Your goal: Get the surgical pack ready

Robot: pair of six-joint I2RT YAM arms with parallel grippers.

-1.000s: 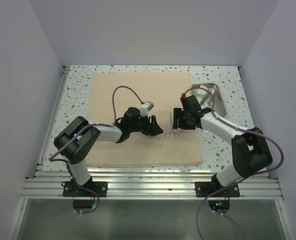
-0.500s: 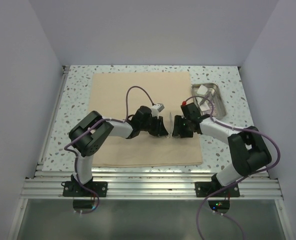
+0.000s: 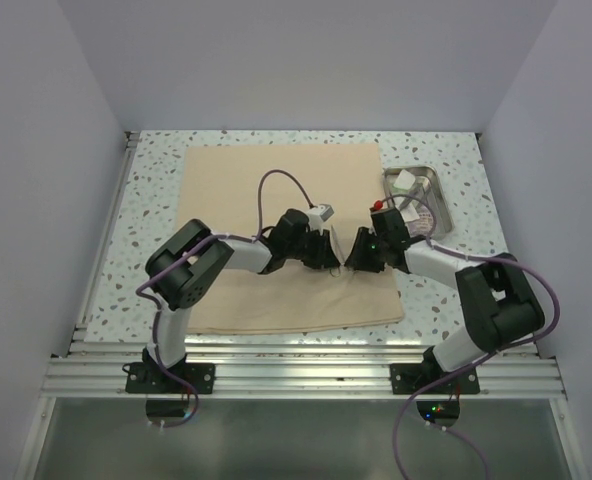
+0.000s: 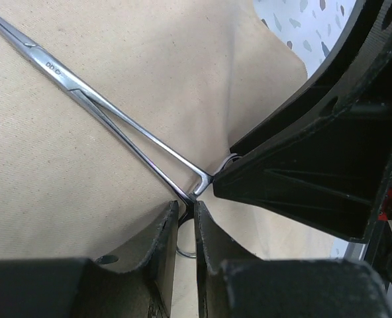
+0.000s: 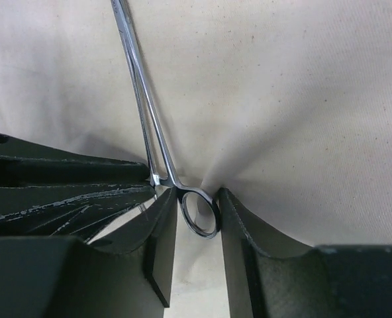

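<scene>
Tan cloth (image 3: 276, 190) is spread on the speckled surface (image 3: 156, 200), both arms extended low to its centre. One ring of the forceps (image 4: 57, 69) is clenched by the left pincer (image 3: 329, 264); the other is flanked by the right pincer (image 3: 354, 262), grip unclear.

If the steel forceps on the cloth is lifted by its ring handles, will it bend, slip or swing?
The forceps looks like slim rigid steel, so it probably will not bend. Its polished surface may slip in the left end effector. Held only at the rings, the long shaft could swing down.
</scene>
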